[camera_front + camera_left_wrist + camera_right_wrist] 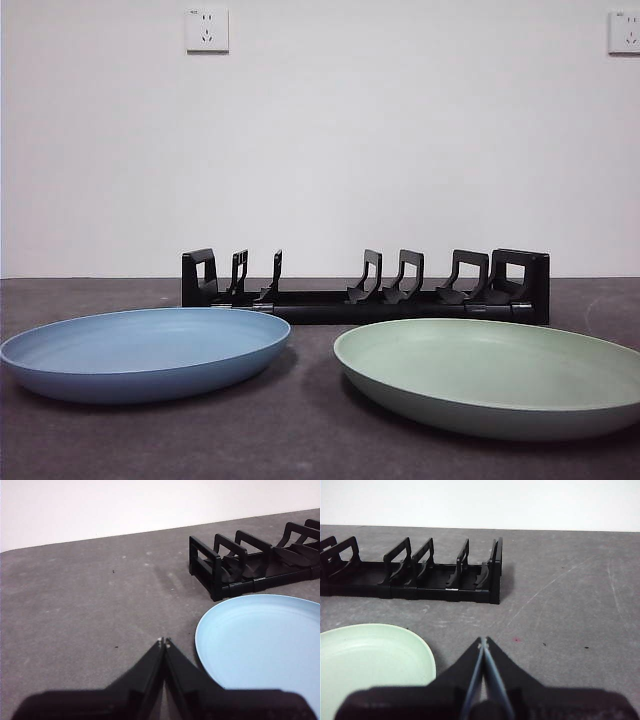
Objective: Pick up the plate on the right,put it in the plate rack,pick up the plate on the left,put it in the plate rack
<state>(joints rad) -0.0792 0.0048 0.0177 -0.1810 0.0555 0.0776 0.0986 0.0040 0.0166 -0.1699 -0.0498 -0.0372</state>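
A blue plate (145,350) lies flat on the table at the left, a pale green plate (495,375) at the right. Behind them stands the long black plate rack (365,290), with no plate in its slots. My left gripper (164,641) hangs shut over bare table, just outside the blue plate (262,647), with the plate rack (255,562) beyond it. My right gripper (483,641) is shut too, beside the rim of the green plate (370,667), the plate rack (420,572) farther off. Neither gripper shows in the front view.
The dark grey table (310,430) runs back to a white wall with two power sockets (207,30). Bare table surface lies around both grippers and between the two plates.
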